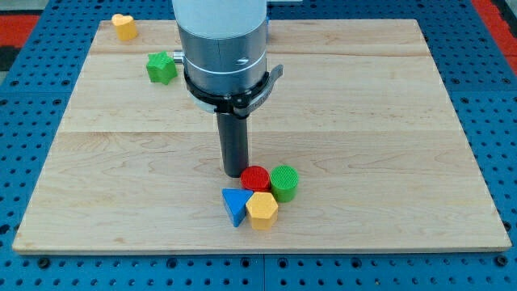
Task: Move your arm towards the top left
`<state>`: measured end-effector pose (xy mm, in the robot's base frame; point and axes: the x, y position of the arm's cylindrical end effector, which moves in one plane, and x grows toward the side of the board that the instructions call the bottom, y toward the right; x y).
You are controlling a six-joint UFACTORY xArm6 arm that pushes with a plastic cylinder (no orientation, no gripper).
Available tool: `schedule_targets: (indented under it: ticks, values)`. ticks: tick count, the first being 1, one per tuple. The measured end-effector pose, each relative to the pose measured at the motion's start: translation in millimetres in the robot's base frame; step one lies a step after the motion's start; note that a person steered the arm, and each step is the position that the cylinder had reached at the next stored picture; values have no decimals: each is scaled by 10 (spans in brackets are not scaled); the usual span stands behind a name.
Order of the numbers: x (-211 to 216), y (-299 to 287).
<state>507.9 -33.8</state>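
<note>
My tip (234, 173) rests on the wooden board (363, 121) just left of a red cylinder (255, 179), close to touching it. A green cylinder (284, 181) stands right of the red one. A blue triangle (235, 205) and a yellow hexagon (262, 210) lie just below them, all in one tight cluster below and to the right of the tip. A green star (161, 67) lies toward the view's top left. A yellow heart (123, 26) sits at the board's top left corner.
The arm's grey body (222, 44) hangs over the top middle of the board and hides what is behind it. A blue perforated table (493, 97) surrounds the board.
</note>
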Motion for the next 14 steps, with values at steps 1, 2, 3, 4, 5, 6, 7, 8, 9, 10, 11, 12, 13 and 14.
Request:
schedule_targets:
  ticks: [1, 2, 3, 4, 5, 6, 7, 8, 9, 10, 11, 12, 13, 14]
  values:
    - [-203, -7]
    - [-412, 19]
    - [-693, 90]
    - [-813, 109]
    - [-827, -88]
    - [-833, -339]
    - [-832, -769]
    - [-832, -1108]
    - [-832, -1482]
    - [-960, -1748]
    - [-1229, -1866]
    - [-1465, -2004]
    - [-1687, -2130]
    - [-1922, -2124]
